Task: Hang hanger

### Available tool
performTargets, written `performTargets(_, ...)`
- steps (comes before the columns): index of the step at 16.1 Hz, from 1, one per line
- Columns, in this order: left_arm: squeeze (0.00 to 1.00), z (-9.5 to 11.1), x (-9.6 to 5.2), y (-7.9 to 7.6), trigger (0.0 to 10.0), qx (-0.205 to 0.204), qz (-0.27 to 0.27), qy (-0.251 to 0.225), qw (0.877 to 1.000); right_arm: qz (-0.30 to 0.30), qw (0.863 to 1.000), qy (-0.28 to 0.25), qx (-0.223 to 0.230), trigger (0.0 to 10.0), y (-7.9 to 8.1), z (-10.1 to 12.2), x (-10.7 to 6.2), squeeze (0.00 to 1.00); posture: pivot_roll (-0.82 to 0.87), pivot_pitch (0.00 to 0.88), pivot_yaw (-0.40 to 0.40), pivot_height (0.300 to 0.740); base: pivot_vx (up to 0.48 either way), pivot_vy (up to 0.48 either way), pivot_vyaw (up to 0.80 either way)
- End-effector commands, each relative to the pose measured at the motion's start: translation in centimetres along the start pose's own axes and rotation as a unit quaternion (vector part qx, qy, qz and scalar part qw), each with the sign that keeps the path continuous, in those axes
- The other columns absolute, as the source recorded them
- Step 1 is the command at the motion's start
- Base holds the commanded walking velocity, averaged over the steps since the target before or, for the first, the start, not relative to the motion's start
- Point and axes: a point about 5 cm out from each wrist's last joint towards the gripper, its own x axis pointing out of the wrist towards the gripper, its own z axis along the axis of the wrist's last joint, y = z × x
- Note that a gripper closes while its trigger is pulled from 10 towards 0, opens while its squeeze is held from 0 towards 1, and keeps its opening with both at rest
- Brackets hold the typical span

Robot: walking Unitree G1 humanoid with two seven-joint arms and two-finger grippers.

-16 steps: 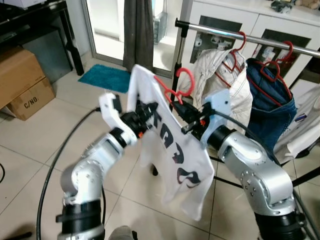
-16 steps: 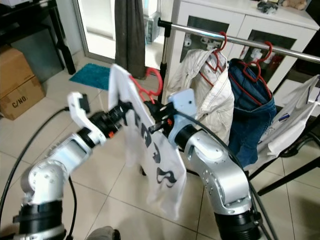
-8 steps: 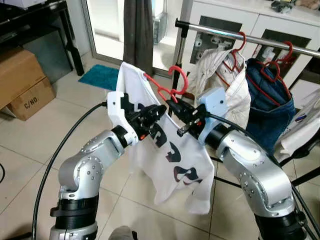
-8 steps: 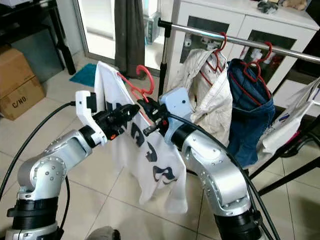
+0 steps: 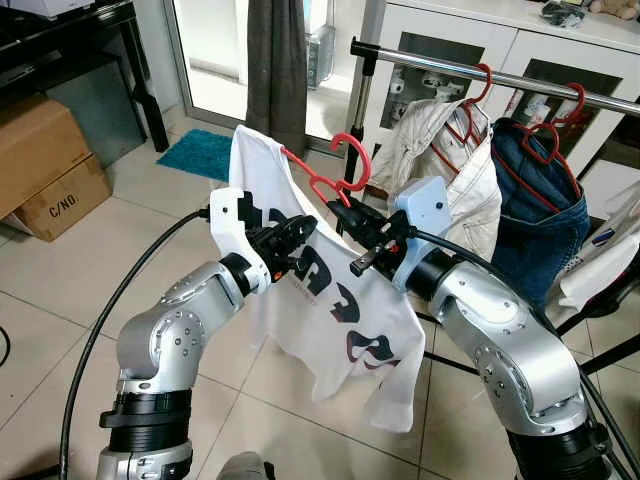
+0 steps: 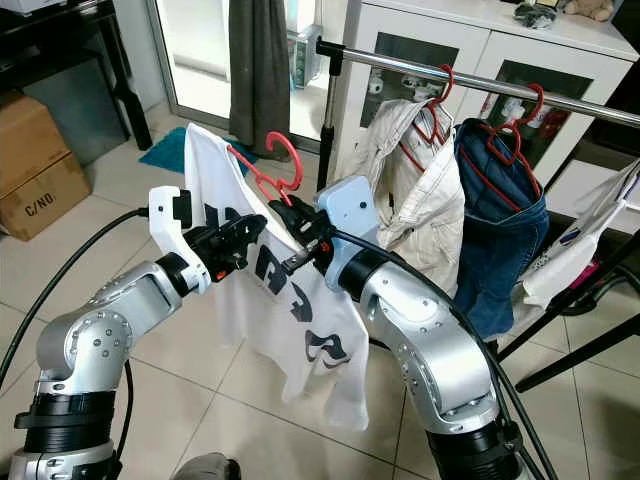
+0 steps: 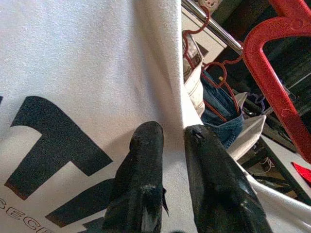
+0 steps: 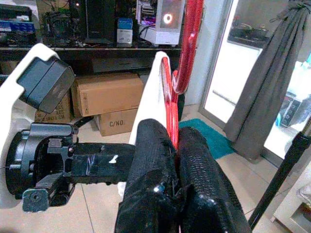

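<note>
Clamping the red hanger (image 8: 171, 104), the right pincer (image 8: 176, 145); left pincer (image 7: 170, 133) stands open before T-shirt (image 7: 73, 73).

the right end effector holds a white shirt (image 5: 330, 320) on a red hanger (image 5: 335, 170).

At the left edge of the head view a cardboard box (image 5: 40, 165) sits on the tiled floor (image 5: 60, 290) beneath a dark table (image 5: 70, 40). A teal mat (image 5: 205, 153) lies before a grey curtain (image 5: 278, 65) at top centre. White cabinets (image 5: 500, 50) line the upper right.
</note>
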Motion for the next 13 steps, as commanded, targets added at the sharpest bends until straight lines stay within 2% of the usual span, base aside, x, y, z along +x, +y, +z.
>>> performTargets(1,0.0,0.54,0.16,-0.73,0.0,0.011,-0.016,-0.011,1.0,-0.008,1.0,-0.026,-0.01,0.0,-0.13,0.95,-0.42,0.0,0.11,0.0,-0.033,0.74,0.0,0.0,0.0)
performTargets(11,0.0,0.96,0.33,-0.94,0.0,0.025,-0.034,-0.019,0.999,-0.011,1.0,-0.026,-0.009,0.0,-0.21,0.89,-0.37,0.0,0.11,0.0,-0.025,0.74,0.0,0.0,0.0)
performTargets(13,0.0,1.07,0.21,-0.88,0.0,0.029,-0.021,-0.033,0.999,-0.015,1.0,-0.021,-0.011,0.0,-0.33,0.74,-0.38,0.0,0.11,0.0,-0.025,0.74,0.0,0.0,0.0)
